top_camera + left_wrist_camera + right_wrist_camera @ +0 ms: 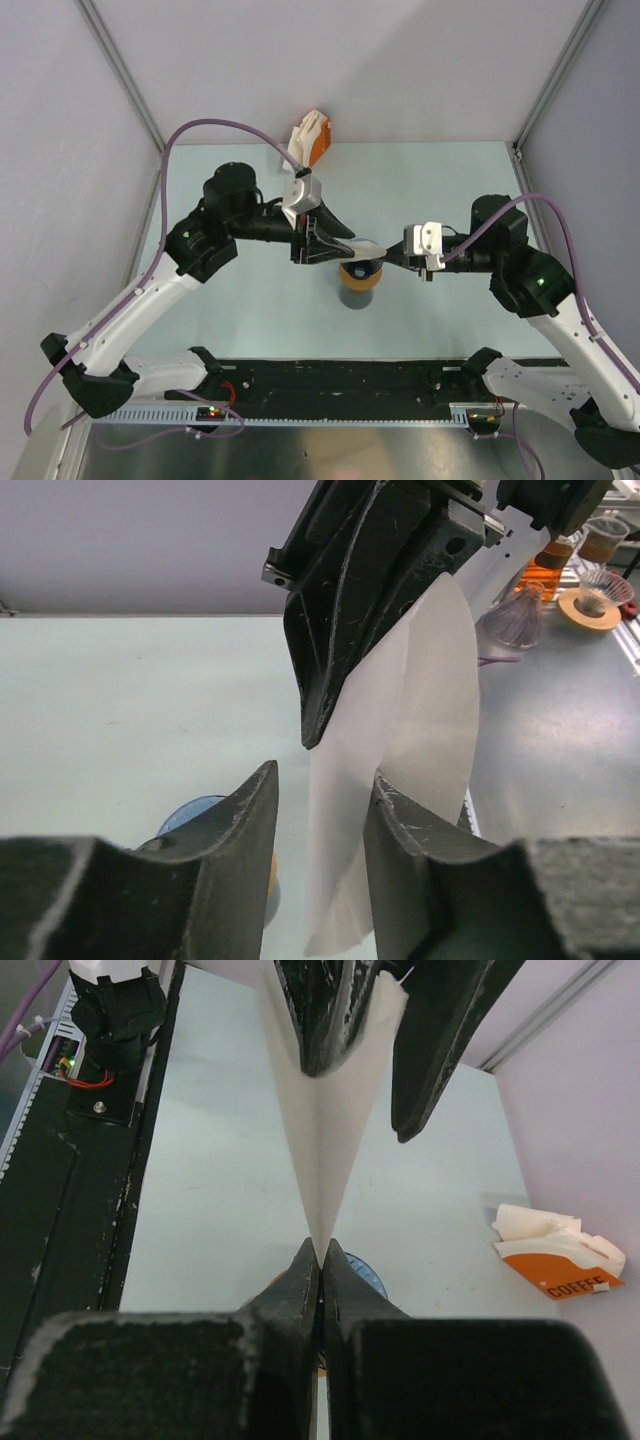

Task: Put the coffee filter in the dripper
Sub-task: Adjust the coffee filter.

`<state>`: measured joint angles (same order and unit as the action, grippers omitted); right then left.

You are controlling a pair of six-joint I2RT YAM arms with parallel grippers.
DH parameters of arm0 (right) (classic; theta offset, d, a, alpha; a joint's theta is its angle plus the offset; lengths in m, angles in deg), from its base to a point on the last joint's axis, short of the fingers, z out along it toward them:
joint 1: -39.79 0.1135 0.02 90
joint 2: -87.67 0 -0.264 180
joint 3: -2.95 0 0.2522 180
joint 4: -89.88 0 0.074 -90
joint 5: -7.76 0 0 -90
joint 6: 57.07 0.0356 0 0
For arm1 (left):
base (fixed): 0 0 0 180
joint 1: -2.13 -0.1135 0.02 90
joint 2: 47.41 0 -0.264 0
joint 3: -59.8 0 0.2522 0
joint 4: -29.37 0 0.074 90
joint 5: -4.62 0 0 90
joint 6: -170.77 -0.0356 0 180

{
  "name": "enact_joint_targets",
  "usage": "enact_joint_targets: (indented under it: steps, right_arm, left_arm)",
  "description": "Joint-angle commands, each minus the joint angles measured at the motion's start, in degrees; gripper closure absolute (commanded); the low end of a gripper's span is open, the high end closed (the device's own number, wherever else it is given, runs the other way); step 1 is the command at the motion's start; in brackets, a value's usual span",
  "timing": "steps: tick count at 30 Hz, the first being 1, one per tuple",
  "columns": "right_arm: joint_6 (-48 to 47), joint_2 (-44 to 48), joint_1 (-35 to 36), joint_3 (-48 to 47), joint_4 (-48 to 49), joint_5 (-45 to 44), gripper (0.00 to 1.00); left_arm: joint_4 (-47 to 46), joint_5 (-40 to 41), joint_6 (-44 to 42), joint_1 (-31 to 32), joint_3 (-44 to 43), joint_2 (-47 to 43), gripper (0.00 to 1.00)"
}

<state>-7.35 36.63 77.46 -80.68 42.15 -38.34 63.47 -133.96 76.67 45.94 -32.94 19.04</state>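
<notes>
Filter [430,700] is the wide white sheet hanging on edge above the middle of the pale bench [230,310]. My right claw [320,1255] is pressed together on its rim. My left claw [322,780] stands spread, with the sheet running between its fingers and touching one. The blue dripper [195,810] sits just below, at the lower left of my left wrist view.

Pale grey walls [350,60] — mint-green tabletop [250,312]

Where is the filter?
The filter hangs mid-table in the top view, above the dripper, pinched by the right end effector, the left end effector straddling it.
</notes>
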Motion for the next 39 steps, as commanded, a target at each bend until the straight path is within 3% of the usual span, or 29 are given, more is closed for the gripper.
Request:
enact_joint_targets:
  steps: [1, 4, 6, 13, 16, 22, 31, 34, 39]
  right_arm:
    - [1.36, -0.27, -0.85, -0.46, 1.69, 1.4, 0.96]
    - [4.0, -0.16, -3.67, -0.45, 2.42, 2.58, 0.8]
    - [5.67, 0.1, -5.83, -0.54, 3.04, 2.44, 0.65]
    - [1.45, -0.09, -6.38, -0.08, 0.7, -10.84, 0.21]
    - [-0.94, -0.87, -2.26, 1.36, 4.6, -20.86, 0.14]
    - [-1.21, -3.11, 0.47, 2.06, 12.34, -28.72, 0.11]
    - [-0.04, -5.4, 2.86, 2.06, 18.77, -26.62, 0.15]
    - [0.01, -5.73, 3.46, 2.1, 19.08, -25.39, 0.2]
    - [-0.14, -5.57, 3.77, 2.02, 19.29, -24.7, 0.41]
  left_arm:
    - [1.27, 2.58, 1.26, 0.78, -2.01, 1.38, 0.65]
    - [2.4, 5.12, 6.09, 0.43, -3.17, 2.1, 0.9]
    - [2.53, 8.23, 10.6, -0.3, -4.11, 2.67, 0.97]
    - [1.33, 19.06, 27.81, -4.35, -7.41, 4.61, 1.0]
    - [0.93, 20.06, 34.01, -4.5, -7.96, 5.66, 1.0]
    - [0.06, 19.92, 38.02, -4.14, -7.46, 5.75, 1.0]
    - [-0.75, 21.25, 39.59, -3.0, -5.96, 5.01, 1.0]
    - [-0.79, 21.6, 39.68, -2.86, -5.88, 5.13, 1.0]
    - [-0.86, 21.66, 39.53, -2.67, -5.73, 5.01, 1.0]
